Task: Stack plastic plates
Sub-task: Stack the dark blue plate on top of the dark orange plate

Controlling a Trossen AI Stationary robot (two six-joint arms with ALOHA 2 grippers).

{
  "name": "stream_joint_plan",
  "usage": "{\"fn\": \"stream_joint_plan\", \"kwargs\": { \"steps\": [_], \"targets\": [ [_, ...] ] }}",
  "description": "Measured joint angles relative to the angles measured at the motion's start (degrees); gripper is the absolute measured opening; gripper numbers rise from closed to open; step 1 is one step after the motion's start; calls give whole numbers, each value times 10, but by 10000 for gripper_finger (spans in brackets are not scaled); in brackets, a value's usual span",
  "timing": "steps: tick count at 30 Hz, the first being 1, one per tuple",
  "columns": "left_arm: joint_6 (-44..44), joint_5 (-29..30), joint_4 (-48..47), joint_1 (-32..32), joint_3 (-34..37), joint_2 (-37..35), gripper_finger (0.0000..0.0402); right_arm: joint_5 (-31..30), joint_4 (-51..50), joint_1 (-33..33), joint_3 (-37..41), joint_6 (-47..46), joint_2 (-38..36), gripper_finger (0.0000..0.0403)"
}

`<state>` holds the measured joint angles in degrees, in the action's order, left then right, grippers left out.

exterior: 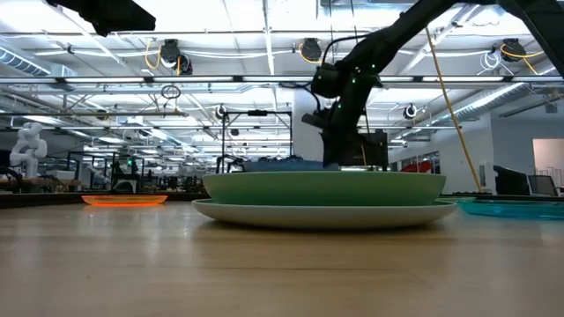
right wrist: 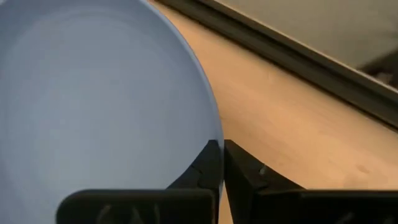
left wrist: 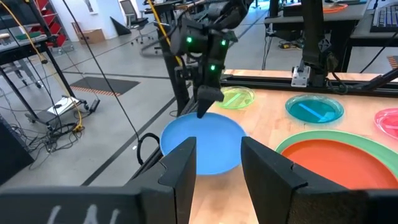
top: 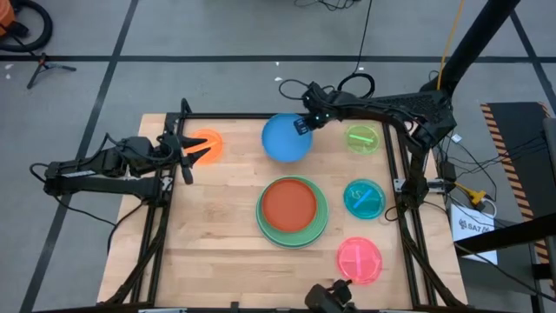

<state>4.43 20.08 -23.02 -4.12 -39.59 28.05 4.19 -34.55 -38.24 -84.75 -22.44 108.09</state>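
Note:
The medium blue plate (top: 285, 139) is at the table's far middle, with my right gripper (top: 301, 126) shut on its rim. A rust-red plate (top: 289, 204) lies inside the large green plate (top: 316, 233) at the table's centre. A small orange plate (top: 208, 142) lies flat at the far left. My left gripper (top: 193, 149) hovers open beside that plate and touches nothing. Small lime (top: 363, 139), teal (top: 364, 197) and pink (top: 359, 259) plates lie flat along the right side. My right gripper pinches the blue plate's rim (right wrist: 214, 134) on its far right side between the two fingers. The fingers (left wrist: 205, 106) slant down from the table's far right. The held side is raised off the wood; I cannot tell whether the opposite rim still rests there.
A black frame rail (top: 261, 116) runs along the table's far edge close behind the blue plate. Bare wood (top: 213, 235) lies at the near left. In the low view the green plate (exterior: 326, 189) hides most of the blue plate (exterior: 282, 163).

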Motion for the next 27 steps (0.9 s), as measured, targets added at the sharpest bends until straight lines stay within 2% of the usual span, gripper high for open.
{"fn": "stream_joint_plan", "kwargs": {
  "steps": [5,8,17,24,27],
  "targets": [
    [-1,0,-5,0,0,0,133,135,4,4,-1,34,-34,2],
    [-1,0,-5,0,0,0,133,170,-6,33,-1,37,-50,2],
    [-3,0,-4,0,0,0,133,166,-70,162,-1,34,-60,1],
    [-5,0,-5,0,0,0,133,78,-142,234,-1,-13,-60,1],
    [-5,0,-4,0,0,0,133,59,-154,254,-1,-29,-57,1]
  ]
}}
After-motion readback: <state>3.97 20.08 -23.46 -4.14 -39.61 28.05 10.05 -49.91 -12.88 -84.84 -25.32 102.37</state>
